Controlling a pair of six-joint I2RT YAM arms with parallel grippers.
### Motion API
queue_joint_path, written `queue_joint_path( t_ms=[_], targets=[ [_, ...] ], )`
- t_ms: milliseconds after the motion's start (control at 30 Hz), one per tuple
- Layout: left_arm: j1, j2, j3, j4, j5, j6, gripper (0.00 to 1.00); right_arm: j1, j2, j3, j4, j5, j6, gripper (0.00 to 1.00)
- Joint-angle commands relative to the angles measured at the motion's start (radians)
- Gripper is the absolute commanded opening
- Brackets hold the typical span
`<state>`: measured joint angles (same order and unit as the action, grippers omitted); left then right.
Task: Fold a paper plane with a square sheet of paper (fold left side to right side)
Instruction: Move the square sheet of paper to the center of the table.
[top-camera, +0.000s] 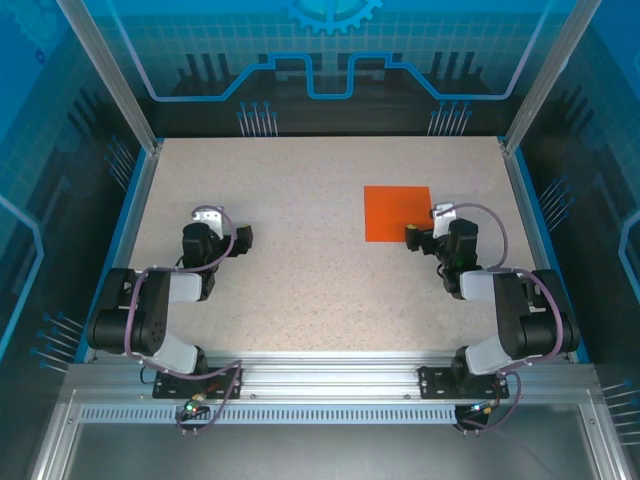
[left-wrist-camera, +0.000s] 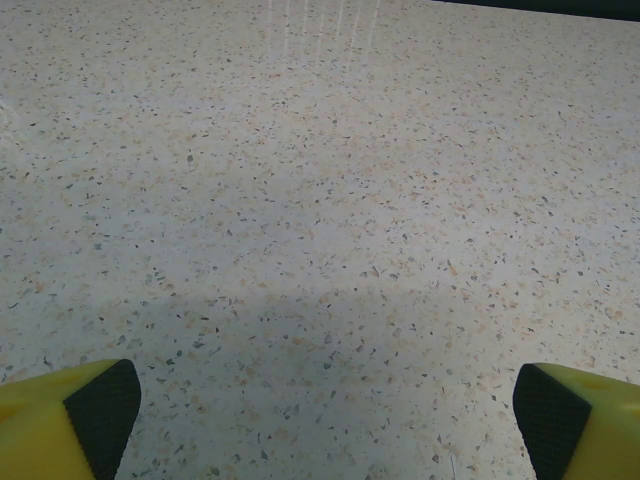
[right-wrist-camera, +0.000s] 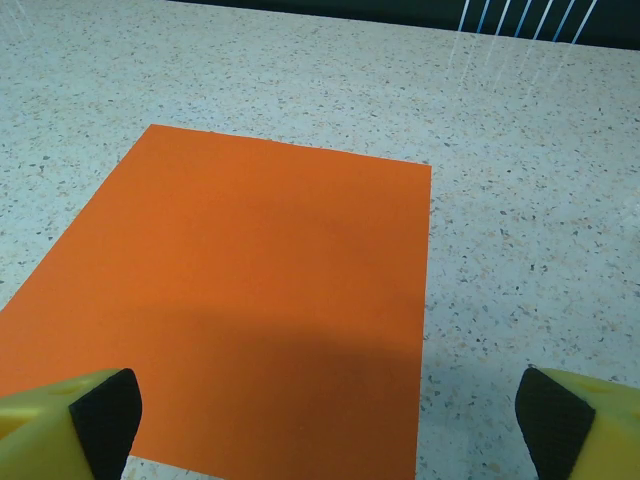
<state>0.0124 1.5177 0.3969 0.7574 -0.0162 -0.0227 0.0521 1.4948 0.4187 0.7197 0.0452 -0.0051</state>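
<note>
**Task item.** The thin, bright orange square sheet of paper (top-camera: 397, 213) lies flat and unfolded on the right half of the pale speckled stone-pattern table (top-camera: 320, 300). Its surface is plain and unmarked. No crease, curl or lifted corner is visible, and all four edges read straight. In the right wrist view the sheet (right-wrist-camera: 250, 300) fills the left and centre of the frame, with a soft shadow across its near portion.

**Arm pose.** The right arm is folded low, its upper links bunched close to its base and its forearm reaching forward to the sheet's near right corner. The left arm is folded in the same compact way, well apart from the sheet on its left side, with the wrist turned toward the sheet.

**Grippers.** The right gripper (top-camera: 413, 236) sits just beside the sheet's near right corner. In its own wrist view the right gripper (right-wrist-camera: 325, 415) is spread wide. One black-padded yellow finger (right-wrist-camera: 100, 412) stands over the sheet's near edge; the other is over bare table just right of the sheet. It grasps nothing, and contact with the paper cannot be confirmed. The left gripper (top-camera: 243, 237) is likewise spread wide and empty; the left wrist view shows the left gripper (left-wrist-camera: 325, 410) over bare speckled table.
</note>
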Motion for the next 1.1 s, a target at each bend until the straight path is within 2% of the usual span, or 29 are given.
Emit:
queue_joint_path(
  t_ms=[0, 867, 967, 1067],
  targets=[
    [0.008, -0.003, 0.022, 0.022, 0.022, 0.017, 0.99, 0.006, 0.009, 0.012, 0.033, 0.013, -0.001, 1.00],
    [0.008, -0.002, 0.020, 0.022, 0.021, 0.017, 0.99, -0.005, 0.008, 0.011, 0.034, -0.006, 0.003, 1.00],
    [0.008, -0.051, 0.043, -0.053, -0.053, -0.018, 0.99, -0.004, 0.004, 0.014, 0.027, 0.007, 0.008, 1.00],
    [0.008, -0.150, 0.076, -0.186, -0.086, -0.026, 0.99, -0.005, -0.066, 0.067, -0.118, 0.040, 0.024, 1.00]
  ],
)
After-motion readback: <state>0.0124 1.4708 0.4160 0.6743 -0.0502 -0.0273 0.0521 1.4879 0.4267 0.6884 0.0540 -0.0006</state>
